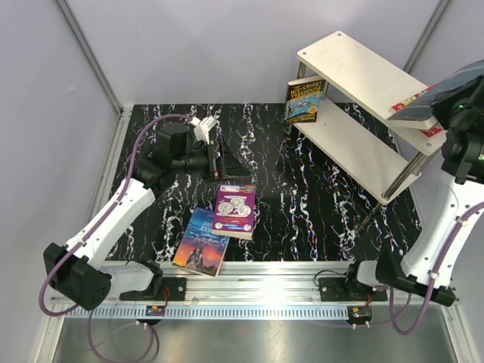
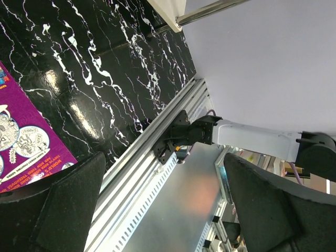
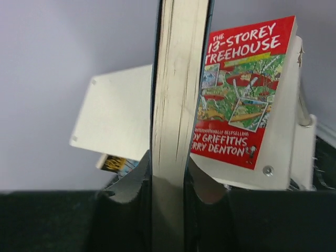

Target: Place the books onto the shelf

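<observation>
We hold the grey book (image 3: 176, 79) edge-on in the right gripper (image 3: 170, 181) (left gripper (image 2: 163, 207) stands open, empty); the shelf (image 3: 113, 113) lies straight beyond it, mid-frame in the wrist view

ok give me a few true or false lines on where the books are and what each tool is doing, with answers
1. The right tool is shut on the grey-blue book. True.
2. The left tool holds the purple book. False: it is open and empty; the purple book lies on the table.
3. The red Treehouse book lies on the top board of the shelf. True.
4. Jane Eyre stands on the shelf. False: it lies on the table.
</observation>
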Controlling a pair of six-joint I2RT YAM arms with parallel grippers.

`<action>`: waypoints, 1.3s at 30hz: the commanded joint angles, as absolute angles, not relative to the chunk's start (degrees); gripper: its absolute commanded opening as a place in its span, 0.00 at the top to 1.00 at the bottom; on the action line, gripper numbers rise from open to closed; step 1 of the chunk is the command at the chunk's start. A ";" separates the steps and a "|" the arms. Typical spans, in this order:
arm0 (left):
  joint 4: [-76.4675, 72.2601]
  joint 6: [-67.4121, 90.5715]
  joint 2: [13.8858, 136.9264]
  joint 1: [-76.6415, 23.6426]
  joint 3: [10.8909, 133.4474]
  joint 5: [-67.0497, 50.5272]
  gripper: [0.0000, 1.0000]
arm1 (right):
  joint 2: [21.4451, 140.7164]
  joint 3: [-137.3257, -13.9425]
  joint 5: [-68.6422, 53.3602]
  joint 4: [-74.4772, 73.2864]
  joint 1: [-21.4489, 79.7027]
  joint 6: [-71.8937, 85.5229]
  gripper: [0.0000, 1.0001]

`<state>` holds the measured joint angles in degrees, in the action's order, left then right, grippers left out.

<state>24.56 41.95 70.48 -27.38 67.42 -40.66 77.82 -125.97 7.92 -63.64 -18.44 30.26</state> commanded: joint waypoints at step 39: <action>18.11 41.84 70.31 -24.70 63.20 -42.80 0.01 | 80.68 -99.32 -34.81 -37.26 -48.52 62.67 0.00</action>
<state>20.80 41.89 70.48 -25.06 63.13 -41.28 82.89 -99.07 -35.62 -35.88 -47.83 63.31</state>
